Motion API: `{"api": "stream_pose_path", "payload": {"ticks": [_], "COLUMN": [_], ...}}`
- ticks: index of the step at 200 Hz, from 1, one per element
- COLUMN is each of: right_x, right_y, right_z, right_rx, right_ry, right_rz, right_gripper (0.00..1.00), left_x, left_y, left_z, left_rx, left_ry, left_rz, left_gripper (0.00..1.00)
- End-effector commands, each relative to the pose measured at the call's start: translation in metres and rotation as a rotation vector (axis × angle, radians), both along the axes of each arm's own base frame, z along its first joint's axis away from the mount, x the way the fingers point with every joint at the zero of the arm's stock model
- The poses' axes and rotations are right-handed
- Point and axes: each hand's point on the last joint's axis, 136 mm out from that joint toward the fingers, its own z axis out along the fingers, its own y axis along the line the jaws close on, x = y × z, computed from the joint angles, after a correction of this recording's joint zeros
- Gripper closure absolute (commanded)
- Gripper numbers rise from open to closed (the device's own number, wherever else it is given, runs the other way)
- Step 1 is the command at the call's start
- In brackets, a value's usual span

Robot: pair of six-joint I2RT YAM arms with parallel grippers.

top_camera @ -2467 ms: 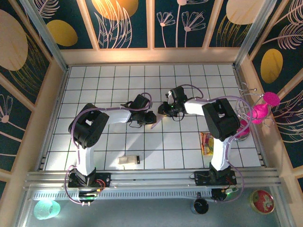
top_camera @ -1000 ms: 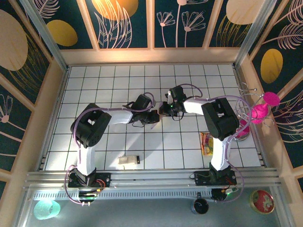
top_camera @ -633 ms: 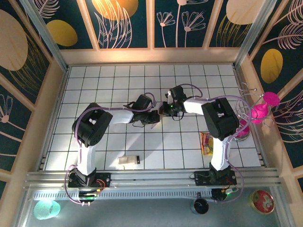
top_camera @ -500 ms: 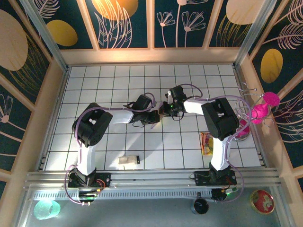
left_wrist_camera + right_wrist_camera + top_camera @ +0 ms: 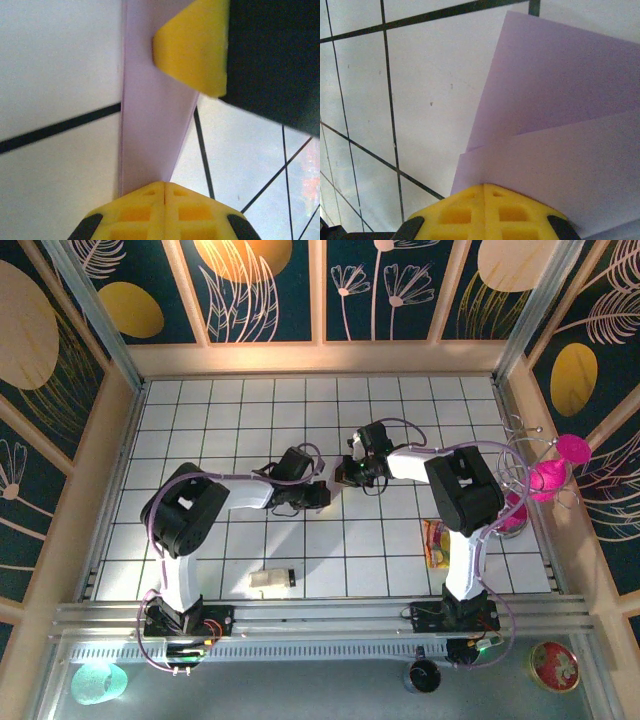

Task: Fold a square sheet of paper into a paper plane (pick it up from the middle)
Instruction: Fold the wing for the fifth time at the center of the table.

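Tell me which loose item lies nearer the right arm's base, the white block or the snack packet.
The red-yellow snack packet, beside the right arm; the white block lies well to its left.

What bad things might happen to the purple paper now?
The left claw and the right claw, both shut, meet at the paper very close together, so they might bump. If either drags sideways, the thin paper may tear or crumple. The paper could also slide before the fold is pressed, leaving a crooked crease.
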Motion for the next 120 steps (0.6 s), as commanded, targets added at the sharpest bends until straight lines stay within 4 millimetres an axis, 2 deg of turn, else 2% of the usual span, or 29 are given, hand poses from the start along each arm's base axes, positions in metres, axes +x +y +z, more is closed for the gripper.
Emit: {"api": "stream_pose_path", "payload": {"ticks": [1, 29, 120], "right_x": [-0.020, -0.020, -0.023], "right_y": [-0.032, -0.032, -0.038], "right_z": [-0.054, -0.055, -0.066], "right_rx": [-0.175, -0.177, -0.213], "right_ry": [0.125, 0.127, 0.148], "right_rz": [-0.053, -0.055, -0.066], "right_gripper": [0.96, 0.96, 0.96], "left_x": [-0.071, -0.081, -0.095], "left_y": [0.043, 0.058, 0.078], "left_z": [-0.046, -0.050, -0.047], "left_rx": [0.175, 0.227, 0.283], "left_ry": [0.244, 0.259, 0.275], "left_rz": [-0.061, -0.063, -0.035], "left_gripper": [1.00, 1.00, 1.00]}}
